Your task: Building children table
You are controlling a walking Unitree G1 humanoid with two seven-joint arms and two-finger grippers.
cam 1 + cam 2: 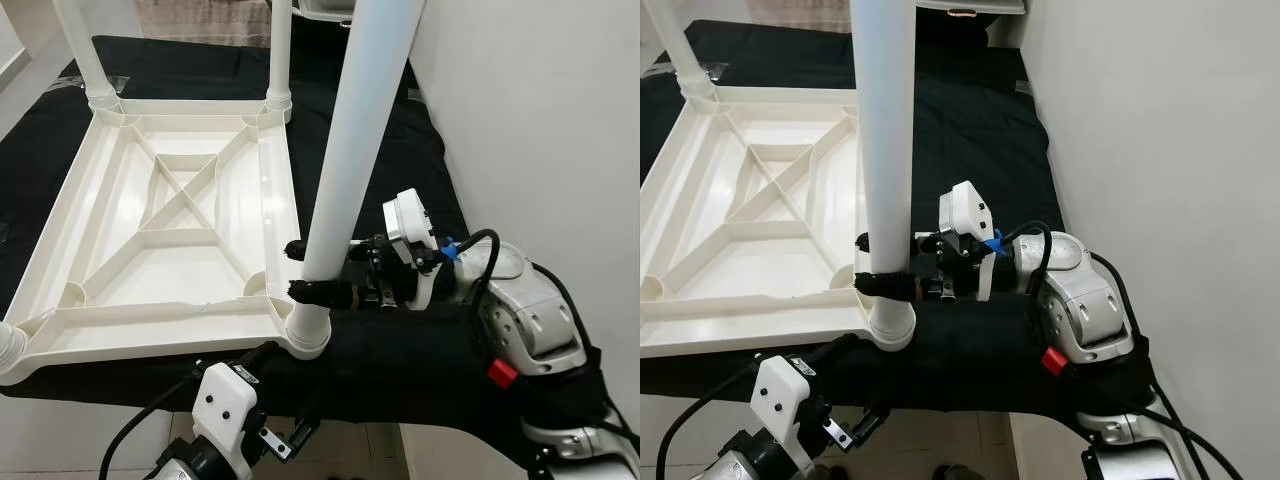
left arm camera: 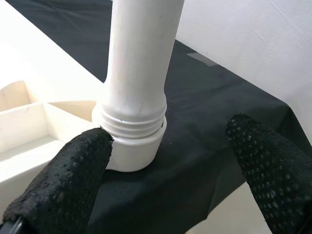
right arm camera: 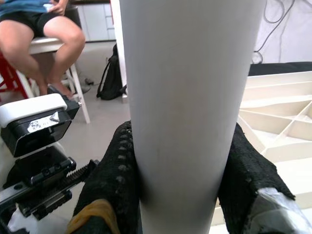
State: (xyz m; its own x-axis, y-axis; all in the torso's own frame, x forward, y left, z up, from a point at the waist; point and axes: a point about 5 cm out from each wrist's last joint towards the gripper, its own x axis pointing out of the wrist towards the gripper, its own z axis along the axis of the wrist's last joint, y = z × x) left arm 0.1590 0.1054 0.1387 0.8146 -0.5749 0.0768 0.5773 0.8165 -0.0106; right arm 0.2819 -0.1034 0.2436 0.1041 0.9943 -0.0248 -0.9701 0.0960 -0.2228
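An upturned white tabletop [image 1: 150, 225] is laid on a black-covered bench [image 1: 400, 150] set close against a white wall [image 1: 540, 120]. Two far legs [image 1: 282, 50] are stood in its corners. The near-right leg [image 1: 345, 170] is seated in its corner socket [image 1: 308, 335] and is pinched low down by the right claw [image 1: 300, 270]. The left claw [image 2: 165, 165] is held spread near the bench edge, its fingers [image 2: 73, 170] apart from the socket. In the right wrist view, a seated person's legs [image 3: 46, 44] and a black backpack [image 3: 113, 78] are seen.
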